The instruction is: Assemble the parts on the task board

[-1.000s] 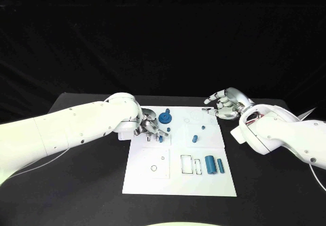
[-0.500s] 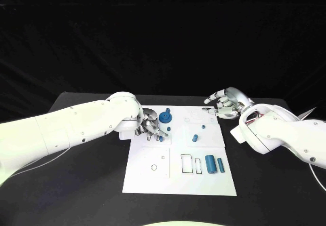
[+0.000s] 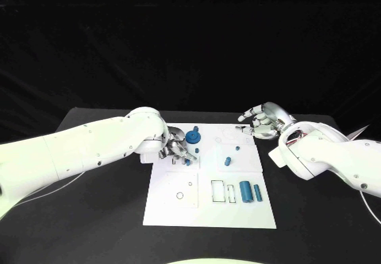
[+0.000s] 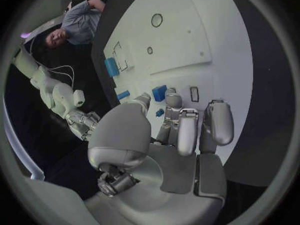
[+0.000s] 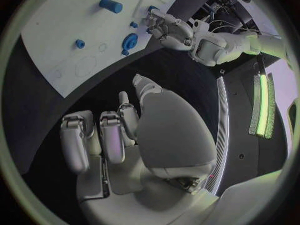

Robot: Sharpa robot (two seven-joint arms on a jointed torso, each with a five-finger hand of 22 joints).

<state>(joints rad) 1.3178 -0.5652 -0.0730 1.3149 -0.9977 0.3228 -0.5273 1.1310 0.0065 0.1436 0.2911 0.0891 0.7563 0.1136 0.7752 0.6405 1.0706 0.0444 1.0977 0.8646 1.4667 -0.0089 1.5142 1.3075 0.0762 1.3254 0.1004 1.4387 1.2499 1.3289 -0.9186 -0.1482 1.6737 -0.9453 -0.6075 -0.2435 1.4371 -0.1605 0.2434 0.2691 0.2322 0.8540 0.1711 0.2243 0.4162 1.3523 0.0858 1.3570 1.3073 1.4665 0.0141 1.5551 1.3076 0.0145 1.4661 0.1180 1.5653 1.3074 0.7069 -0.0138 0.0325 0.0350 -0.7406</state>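
The white task board (image 3: pixel 210 212) lies mid-table. My left hand (image 3: pixel 176 148) is over its far left part, beside a blue gear (image 3: pixel 194 136). Its thumb and fingers (image 4: pixel 181 127) are poised over a small blue part (image 4: pixel 160 112), and a blue block (image 4: pixel 159 92) sits just past the fingertips. My right hand (image 3: pixel 260 122) hovers at the board's far right corner with its fingers (image 5: pixel 100 137) apart and nothing in them. On the board lie a blue peg (image 3: pixel 237 148), a short blue piece (image 3: pixel 227 161), a thick cylinder (image 3: pixel 247 192) and a thin rod (image 3: pixel 257 191).
The board (image 5: pixel 69 20) has outlined recesses near its front (image 3: pixel 217 191). In the right wrist view my left hand (image 5: pixel 167 27) works next to the gear (image 5: pixel 130 40). Black table (image 3: pixel 95 220) surrounds the board on all sides.
My left hand has shifted very slightly toward the far side of the board, fingers still at the small part. The right hand has barely moved.
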